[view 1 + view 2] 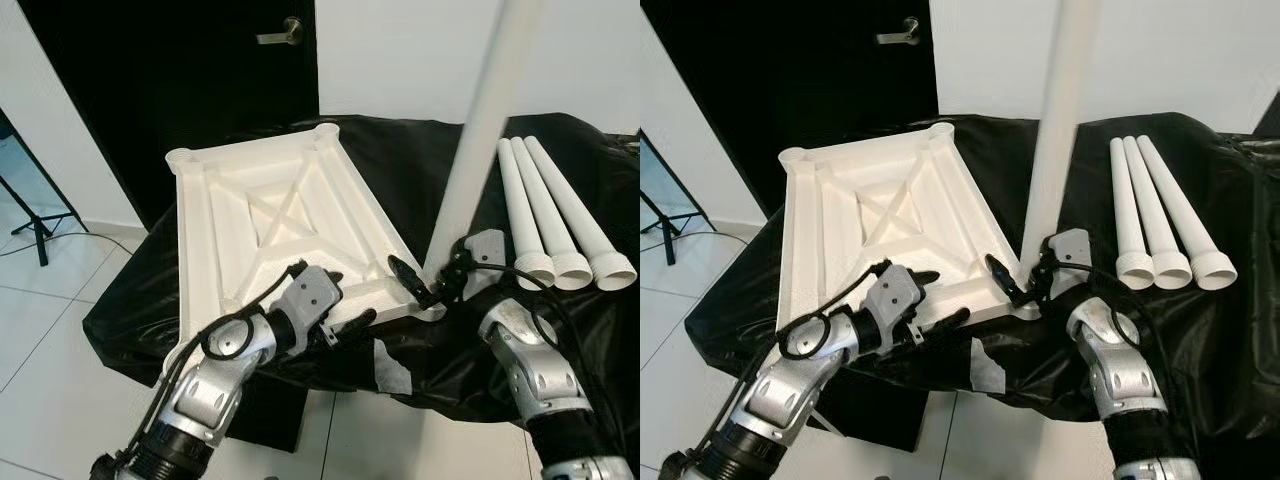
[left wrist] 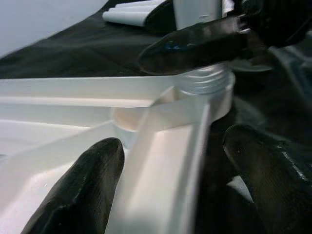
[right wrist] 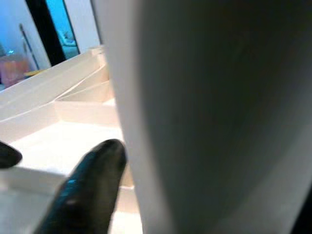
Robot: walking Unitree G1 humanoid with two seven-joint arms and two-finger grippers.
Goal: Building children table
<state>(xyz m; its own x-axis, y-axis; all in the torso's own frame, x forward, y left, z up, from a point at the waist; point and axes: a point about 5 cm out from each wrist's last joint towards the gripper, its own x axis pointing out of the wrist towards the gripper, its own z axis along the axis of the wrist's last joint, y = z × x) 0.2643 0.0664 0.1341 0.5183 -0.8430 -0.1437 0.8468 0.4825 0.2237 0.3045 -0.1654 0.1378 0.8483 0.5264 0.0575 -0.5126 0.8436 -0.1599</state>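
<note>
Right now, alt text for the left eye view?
Right gripper is open around an upright white leg at the near corner of an upside-down white tabletop on black sheeting; left gripper is open astride its near edge. Three spare legs lie to the right.

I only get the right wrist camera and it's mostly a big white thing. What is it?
Observer: It's a table leg, standing upright at the near right corner socket of the upside-down tabletop.
Operator: Is the robot holding it?
Observer: No, the right gripper has its fingers open around the leg's bottom end, just above the socket.
Operator: What's the other arm doing?
Observer: The left gripper sits open at the tabletop's near edge, one finger inside the frame and one outside.
Operator: Are there more legs?
Observer: Three more legs lie side by side on the black cloth to the right.
</note>
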